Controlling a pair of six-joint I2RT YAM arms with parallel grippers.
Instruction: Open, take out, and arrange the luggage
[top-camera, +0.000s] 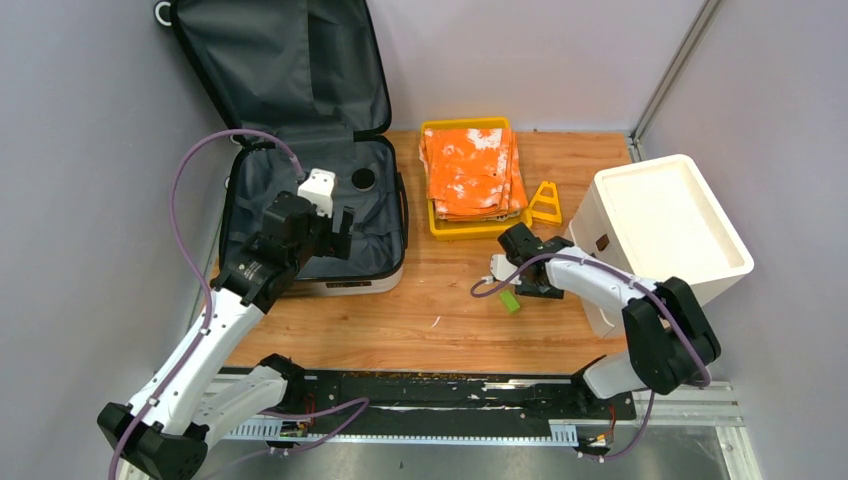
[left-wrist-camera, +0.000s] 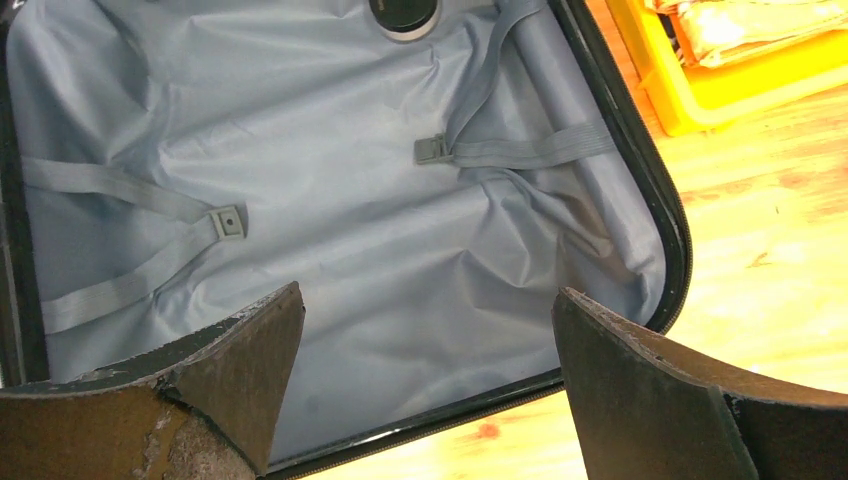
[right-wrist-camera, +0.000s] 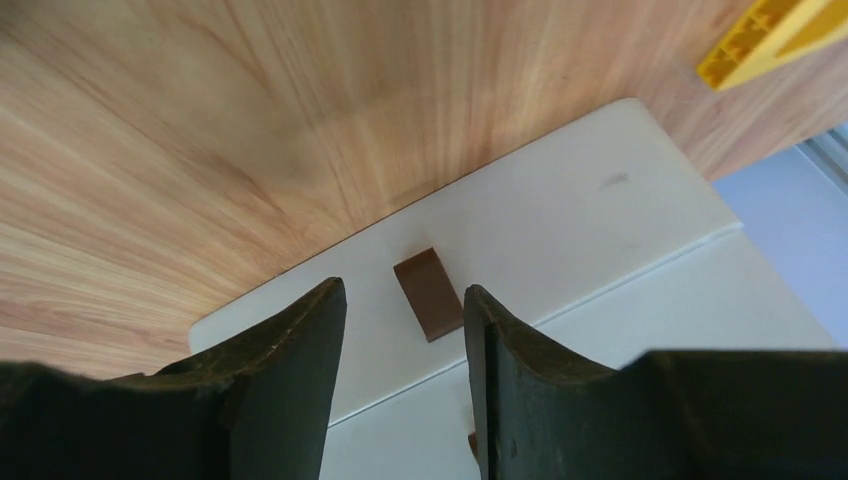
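wooden table (top-camera: 440, 320), grey walls. hard-shell suitcase (top-camera: 375, 225) with dark grey fabric lining lies open at far left, lid up against wall. inside lower half: loose grey straps (left-wrist-camera: 520, 150), round black disc (top-camera: 363, 179). yellow plastic tray (top-camera: 462, 232) holds folded orange-white cloth (top-camera: 470, 170). white foam box (top-camera: 660, 215) at right, small brown patch (right-wrist-camera: 428, 293) on its side. left gripper (left-wrist-camera: 425, 390) spread wide over lining, empty. right gripper (right-wrist-camera: 405, 295) fingers apart facing box, pinching nothing.

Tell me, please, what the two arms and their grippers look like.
Both arms, left arm and right arm, have white links between chunky black joints, and a lilac cable loops loosely along each. The left gripper and right gripper end in two dark wedge-shaped fingers with scuffed, worn surfaces.
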